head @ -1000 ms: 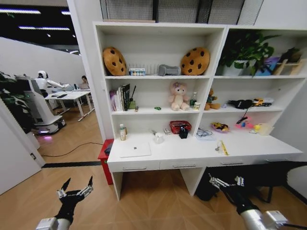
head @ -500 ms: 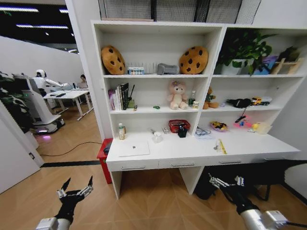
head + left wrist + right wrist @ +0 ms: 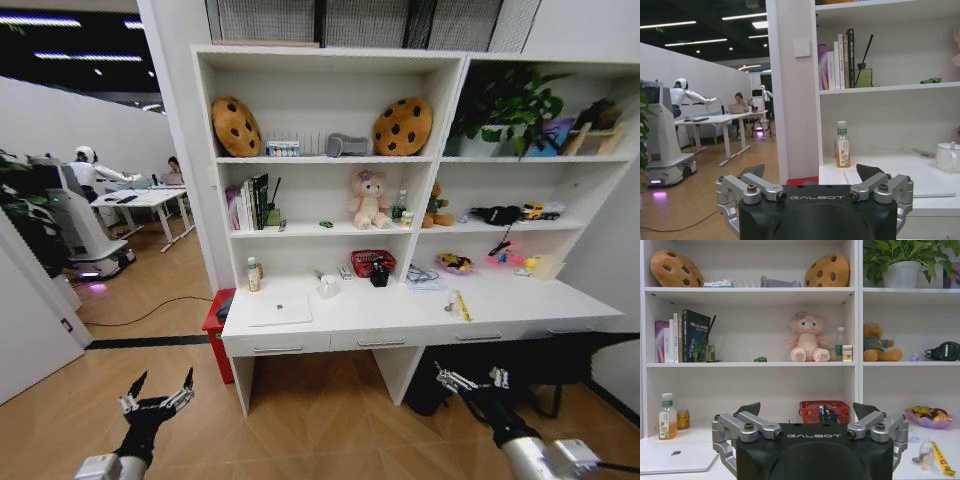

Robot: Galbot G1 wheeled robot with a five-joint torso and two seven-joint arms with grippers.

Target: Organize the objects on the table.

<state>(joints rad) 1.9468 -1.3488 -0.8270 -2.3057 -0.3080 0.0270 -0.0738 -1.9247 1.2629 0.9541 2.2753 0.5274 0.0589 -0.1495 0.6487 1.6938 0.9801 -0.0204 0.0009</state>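
Both grippers looked like the same build. The left gripper (image 3: 157,389) and the right gripper (image 3: 468,379) had a chunky matte black body with "GALBOT" printed in small pale letters across the front edge. On each side sat silver-grey metal linkage bars, held with round dark screws, and black pointed fingertips (image 3: 753,170) stuck out past them. Same deal on the right one, with wedge-shaped black fingertips (image 3: 749,409). From the head camera the arms behind them were black at the wrist, then went to a light silver-grey casing.
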